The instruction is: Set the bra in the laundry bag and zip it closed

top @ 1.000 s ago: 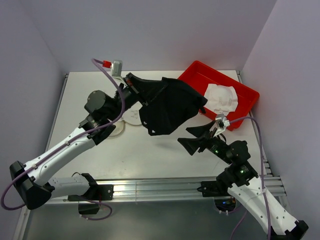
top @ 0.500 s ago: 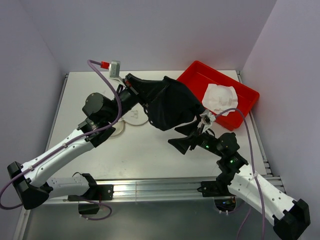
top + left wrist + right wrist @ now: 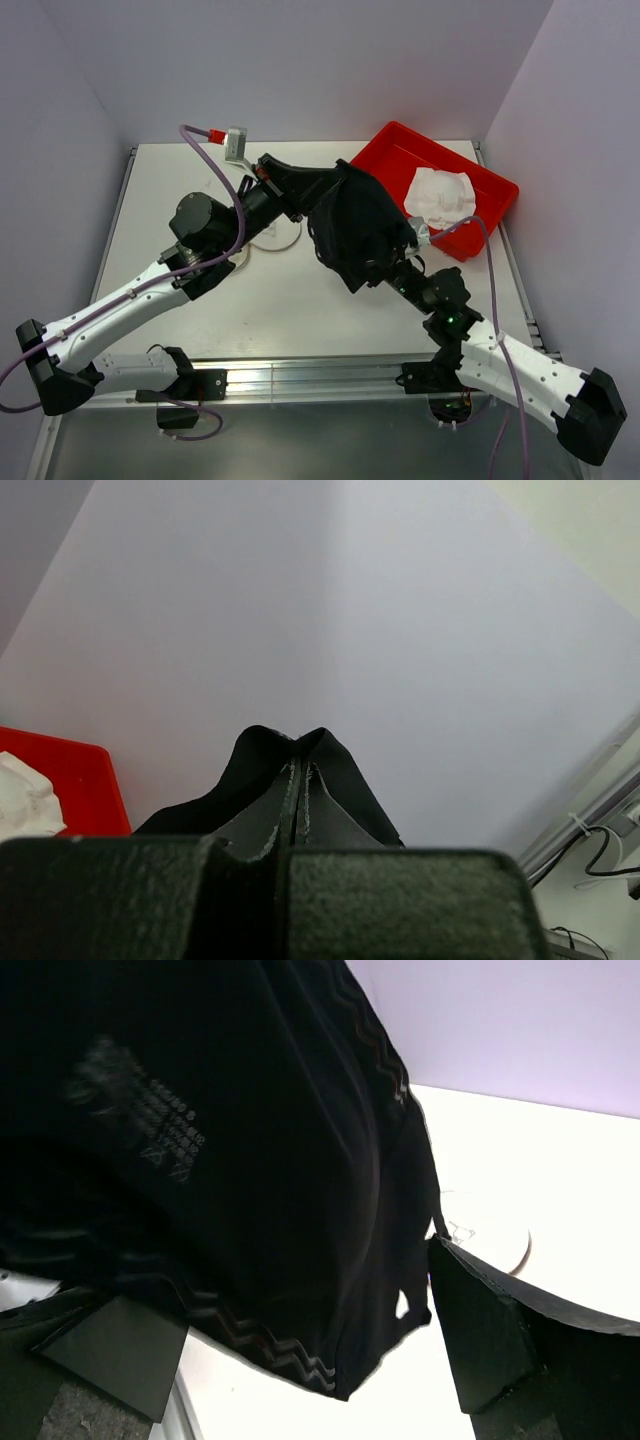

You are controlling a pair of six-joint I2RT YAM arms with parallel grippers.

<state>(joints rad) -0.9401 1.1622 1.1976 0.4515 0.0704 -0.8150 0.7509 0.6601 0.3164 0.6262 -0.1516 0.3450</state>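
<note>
The white bra [image 3: 441, 195] lies crumpled in the red tray [image 3: 390, 150] at the back right; its edge shows in the left wrist view [image 3: 20, 792]. The laundry bag [image 3: 277, 238] lies flat on the table, a whitish disc with a tan rim, partly hidden by my left arm; part of it shows in the right wrist view [image 3: 490, 1222]. My left gripper [image 3: 296, 186] is shut on a black cloth [image 3: 362, 225] and holds it in the air. My right gripper [image 3: 300, 1350] is open, with the cloth's lower edge [image 3: 300, 1260] hanging between its fingers. From above it is mostly hidden under the cloth.
The red tray [image 3: 92, 780] sits tilted against the table's back right corner. Purple walls close in at the back and on both sides. A metal rail [image 3: 320, 380] runs along the near edge by the arm bases.
My left gripper has held the black cloth nearly still. My right gripper has moved up and left, from beside the cloth to under its lower edge.
</note>
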